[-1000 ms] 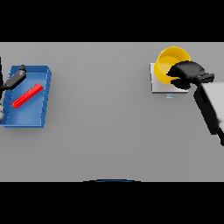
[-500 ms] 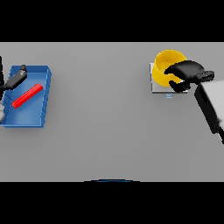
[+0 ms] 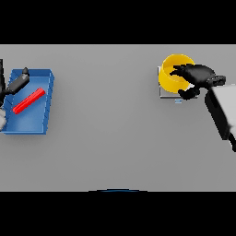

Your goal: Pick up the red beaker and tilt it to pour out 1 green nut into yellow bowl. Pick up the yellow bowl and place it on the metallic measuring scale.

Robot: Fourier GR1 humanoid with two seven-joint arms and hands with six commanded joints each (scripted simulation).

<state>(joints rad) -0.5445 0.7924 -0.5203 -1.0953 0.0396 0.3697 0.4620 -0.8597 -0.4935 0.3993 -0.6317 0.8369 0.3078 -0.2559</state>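
Yellow bowl (image 3: 174, 73) sits on the metallic measuring scale (image 3: 162, 93) near the table's (image 3: 115, 138) far right corner; only a thin strip of the scale plate shows at the bowl's left and front. Right hand (image 3: 197, 76) is at the bowl's right rim, fingers curled over the rim into the bowl and thumb low at its front, but it has opened and let go of the bowl. Right arm comes in from the right edge, running diagonally across the right side of the table. Blue tray (image 3: 45, 107) is hard against the left edge, well apart from the bowl. Red beaker (image 3: 28, 101) lies on its side in the tray, slanted, roughly mid-tray. Left hand (image 3: 18, 82) shows at the tray's far left corner, above the rim, not touching the beaker; can't tell if its fingers are open or closed, most of it is cut off by the view edge. Green nut not discernible. Wide bare stretch of table between tray and scale, running from far edge to near edge, nothing standing in it. Surface is flat, uniform grey, matte. Nothing of the room shows beyond the table's edges.
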